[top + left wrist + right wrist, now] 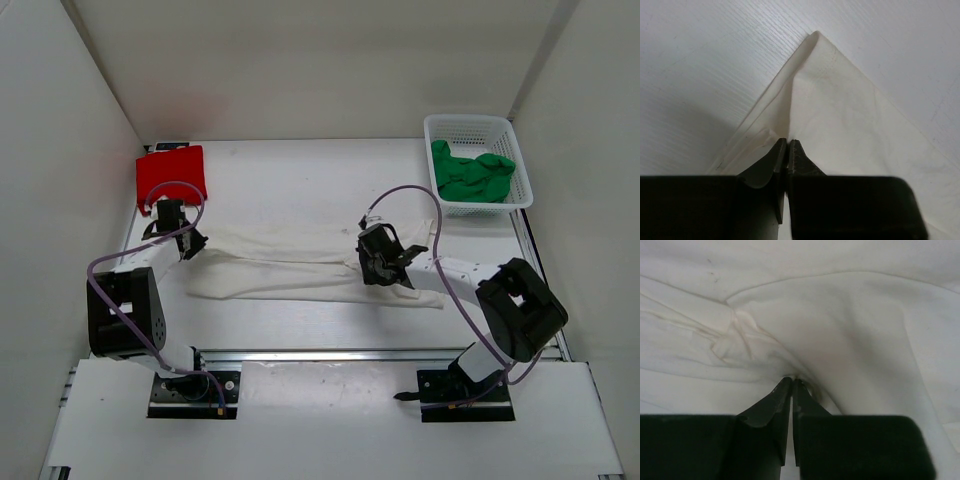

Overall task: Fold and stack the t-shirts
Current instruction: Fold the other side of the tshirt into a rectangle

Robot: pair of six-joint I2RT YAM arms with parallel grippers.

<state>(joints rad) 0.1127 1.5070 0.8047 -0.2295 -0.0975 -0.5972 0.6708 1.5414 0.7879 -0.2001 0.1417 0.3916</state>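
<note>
Top external view: the white t-shirt [290, 265] lies as a long flattened band across the middle of the table [300, 170]. The left gripper [188, 243] sits at its left end and the right gripper [385, 268] on its right part. I judge this two-ended hold to be preparation for lifting or folding the band evenly. The red t-shirt [170, 175] rests folded at the far left corner, presumably as the base of the stack. The green t-shirt [470, 175] lies crumpled in the basket [505, 125] at the far right, not yet handled. Left wrist view: the left gripper [787, 142] has its jaws drawn nearly together, only a thin slit between them, pinching the edge of the white t-shirt [850, 115]. The grip falls just short of a pointed corner that lies flat ahead of the tips, bare table on both sides. Right wrist view: the right gripper [791, 382] is likewise closed to a slit on a raised fold of the white t-shirt [850, 320]. The cloth puckers toward the tips and fills the view, so this grip is well inside the garment, not at an edge.
</note>
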